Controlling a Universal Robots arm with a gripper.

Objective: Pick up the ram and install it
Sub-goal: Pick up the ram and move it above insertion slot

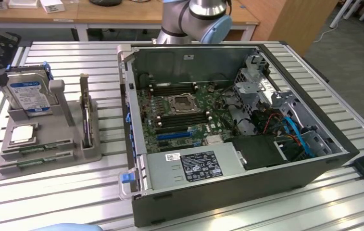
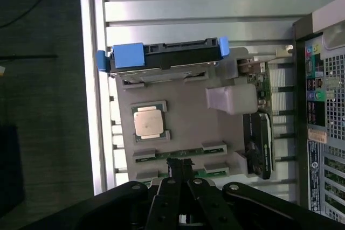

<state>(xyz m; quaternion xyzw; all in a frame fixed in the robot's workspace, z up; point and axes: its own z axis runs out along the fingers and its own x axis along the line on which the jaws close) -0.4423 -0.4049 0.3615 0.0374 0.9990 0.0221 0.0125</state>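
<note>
- Two alike: the first ram (image 1: 45,146) and the second ram (image 1: 43,160) are slim, long green board strips with small dark chips. They lie parallel, side by side, in the lower left of the exterior view.
- Each rests in its own grey slot with a raised clip at either end, on the stepped front of the grey tray (image 1: 60,127).
- In the wrist view the first ram (image 2: 156,155) is the one nearer the CPU (image 2: 150,120), and the second ram (image 2: 209,174) is the one farther from it. The middle of the second strip is hidden behind the gripper (image 2: 180,163).
- The gripper's two black fingers are pressed together with nothing between them. Their tips sit over the middle of the two strips, and they touch neither one.
- In the exterior view, the CPU (image 1: 22,134), a silver square, sits in a recess of the tray just beside the first ram.
- A hard drive (image 1: 31,94) with a blue label stands upright at the tray's far end, in the upper left of the exterior view.
- A dark card (image 1: 87,115) stands on edge along the tray's side toward the computer case (image 1: 233,192).
- The tray rests on a slatted metal table (image 1: 72,192), just beside the open case, which takes up the centre and right of the exterior view.
- Inside the case lies a green motherboard (image 1: 198,130) with an open socket (image 1: 182,102) and long dark slots (image 1: 180,120) near it. A labelled power supply (image 1: 194,166) sits at lower centre.
- The robot arm (image 1: 198,17) rises at top centre, behind the case.
</note>
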